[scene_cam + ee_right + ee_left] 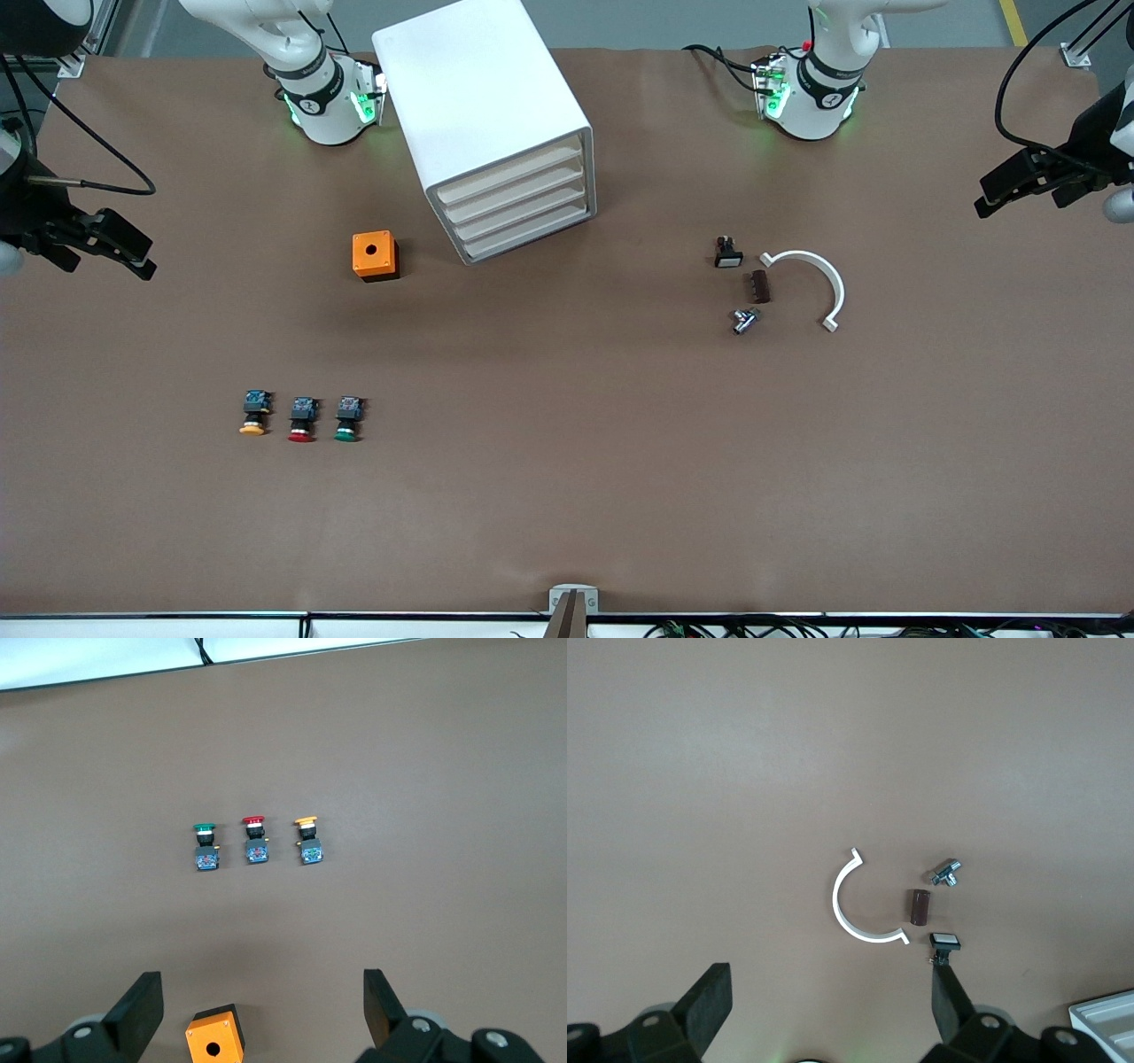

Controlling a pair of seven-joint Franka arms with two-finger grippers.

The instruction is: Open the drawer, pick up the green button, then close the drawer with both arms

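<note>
The white cabinet stands between the arm bases, and its four alike drawers are all shut. The green-capped button lies on the table nearer the front camera, toward the right arm's end; it also shows in the right wrist view. My right gripper hangs open and empty over the right arm's end of the table, seen in its wrist view. My left gripper hangs open and empty over the left arm's end, seen in its wrist view. Both are well away from the cabinet.
A red-capped button and a yellow-capped one lie beside the green one. An orange box sits beside the cabinet. Toward the left arm's end lie a white curved clamp, a brown block, a metal fitting and a small black switch.
</note>
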